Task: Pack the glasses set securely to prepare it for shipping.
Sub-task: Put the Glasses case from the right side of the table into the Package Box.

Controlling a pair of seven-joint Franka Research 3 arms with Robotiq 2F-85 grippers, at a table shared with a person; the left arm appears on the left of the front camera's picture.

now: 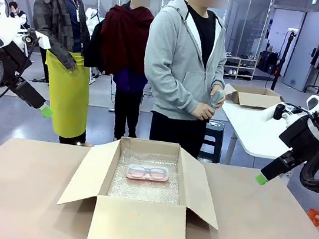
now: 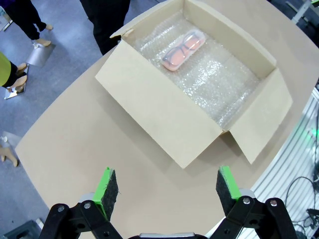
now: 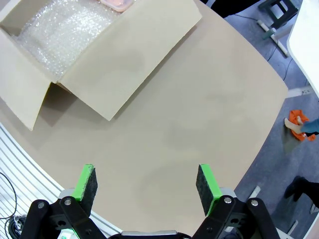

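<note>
A pale pink glasses case lies on bubble wrap at the far end of the open cardboard box; the case and the box appear again from the left wrist, and an edge of the case from the right wrist. The person across the table holds a mint green case in both hands at waist height. My left gripper hangs open high over the table's left side, nothing between its fingers. My right gripper is open and high at the right, over bare table.
The box flaps spread outward on all sides. Bubble wrap lines the box floor. A white table with another cardboard box stands behind at right. Two clothed mannequins stand at the back left.
</note>
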